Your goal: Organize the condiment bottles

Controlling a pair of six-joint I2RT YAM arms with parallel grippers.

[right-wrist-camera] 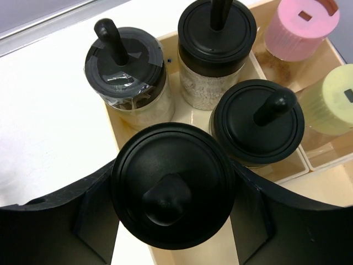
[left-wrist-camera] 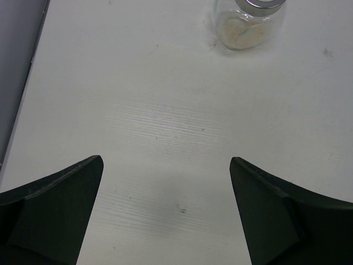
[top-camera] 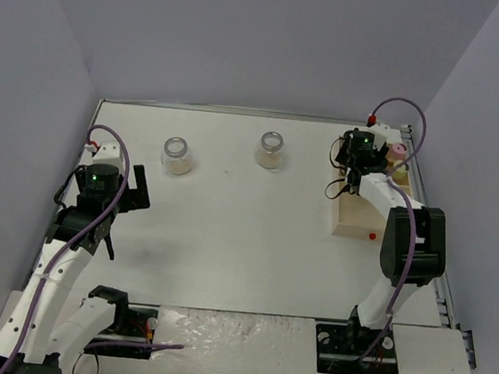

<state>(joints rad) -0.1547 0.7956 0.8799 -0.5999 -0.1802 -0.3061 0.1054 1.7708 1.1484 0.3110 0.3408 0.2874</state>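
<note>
Nearest to the robot, the left gripper point(left-wrist-camera: 165, 165) hangs well above the white table point(left-wrist-camera: 138, 99) with its two fingers spread wide and nothing between them. A little past it stands a round clear glass jar with a silver rim point(left-wrist-camera: 248, 25) and pale powder inside. A second silver-rimmed glass jar point(top-camera: 271, 150) stands farther right. Both are out on the table, well apart from the tray.

Farther off on the right, the right gripper point(right-wrist-camera: 175, 232) squeezes a clear jar with a black knobbed cap point(right-wrist-camera: 172, 182) from both sides. The jar is over the back left part of the pale wooden tray point(right-wrist-camera: 325, 193). I cannot tell if its bottom is down yet.

Just behind it sit three more black-capped jars point(right-wrist-camera: 258, 121), and past those a pink-capped jar point(right-wrist-camera: 300, 27) and a yellow-capped jar point(right-wrist-camera: 336, 99).

I think the job now is setting this jar in its spot. It should go straight down, not bump the neighbour beside it, and the fingers should let go only when it stands flat.
</note>
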